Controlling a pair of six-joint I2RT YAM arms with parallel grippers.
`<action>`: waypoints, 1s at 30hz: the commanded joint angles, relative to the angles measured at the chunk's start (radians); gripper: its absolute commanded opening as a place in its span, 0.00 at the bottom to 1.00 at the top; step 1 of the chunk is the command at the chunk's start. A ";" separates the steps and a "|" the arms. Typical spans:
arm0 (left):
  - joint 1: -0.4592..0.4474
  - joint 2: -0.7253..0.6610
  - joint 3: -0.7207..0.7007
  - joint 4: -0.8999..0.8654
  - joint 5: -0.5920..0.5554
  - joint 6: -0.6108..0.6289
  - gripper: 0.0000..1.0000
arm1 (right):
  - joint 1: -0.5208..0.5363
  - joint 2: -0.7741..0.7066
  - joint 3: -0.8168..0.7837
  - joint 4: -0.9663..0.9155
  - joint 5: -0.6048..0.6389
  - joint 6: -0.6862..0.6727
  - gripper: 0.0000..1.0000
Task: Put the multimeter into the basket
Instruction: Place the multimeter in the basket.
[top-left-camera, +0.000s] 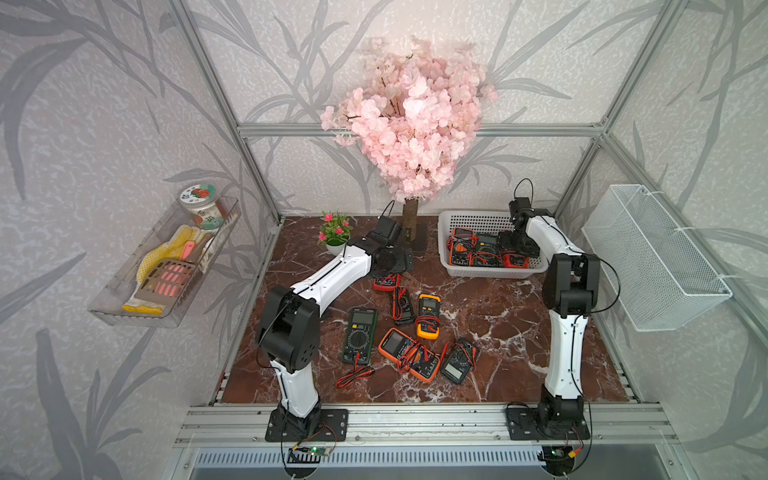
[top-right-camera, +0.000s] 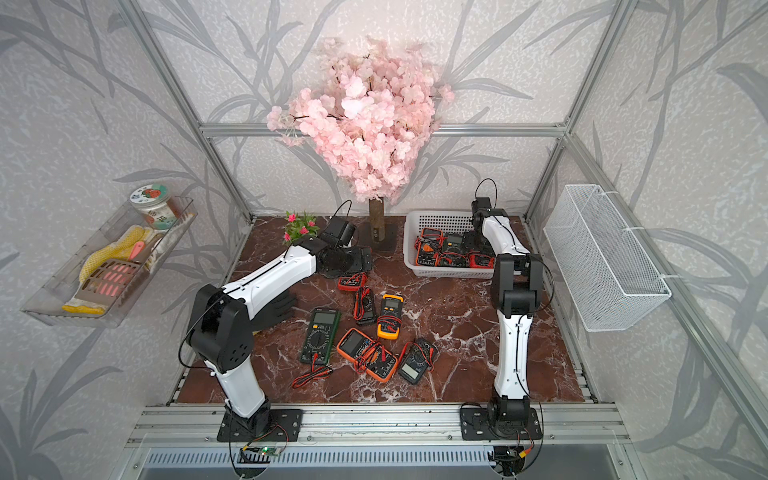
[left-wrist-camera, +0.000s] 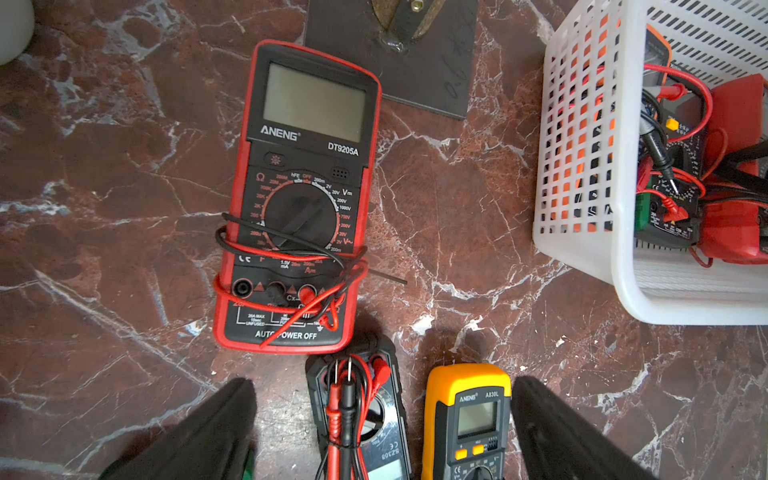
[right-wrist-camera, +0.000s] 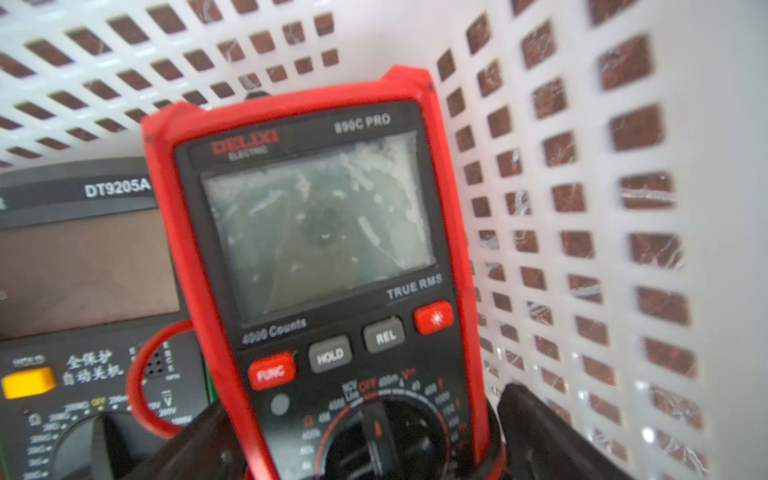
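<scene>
The white plastic basket (top-left-camera: 490, 272) (top-right-camera: 449, 272) stands at the back right and holds several multimeters. My right gripper (top-left-camera: 517, 249) (right-wrist-camera: 365, 407) is down inside it, open, its fingers either side of a red DELIXI multimeter (right-wrist-camera: 324, 232) that leans by the basket wall (right-wrist-camera: 582, 124); a gap shows beside one finger. My left gripper (top-left-camera: 392, 259) (left-wrist-camera: 382, 384) hangs open and empty over the table. Below it lie a red ANENG multimeter (left-wrist-camera: 299, 199) (top-left-camera: 386, 282), a slim black one (left-wrist-camera: 357, 415) and a yellow one (left-wrist-camera: 465, 419).
More multimeters lie mid-table: green (top-left-camera: 360, 334), orange (top-left-camera: 409, 353), dark grey (top-left-camera: 459, 359), with loose leads (top-left-camera: 353, 376). A pink blossom tree (top-left-camera: 415, 120) on a dark base plate (left-wrist-camera: 415, 62) and a small potted plant (top-left-camera: 334, 232) stand at the back. A wire-mesh bin (top-left-camera: 656, 257) and a clear tray (top-left-camera: 166, 266) hang on the side walls.
</scene>
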 joint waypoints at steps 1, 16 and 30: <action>-0.002 -0.027 -0.011 -0.020 -0.007 0.016 1.00 | -0.013 -0.047 0.024 -0.029 0.047 0.056 0.96; -0.002 -0.036 -0.033 -0.001 -0.007 0.009 1.00 | -0.010 -0.186 -0.048 0.045 -0.135 0.113 0.96; -0.001 -0.042 -0.045 0.001 -0.002 0.003 1.00 | 0.008 -0.188 -0.226 0.133 -0.221 0.181 0.95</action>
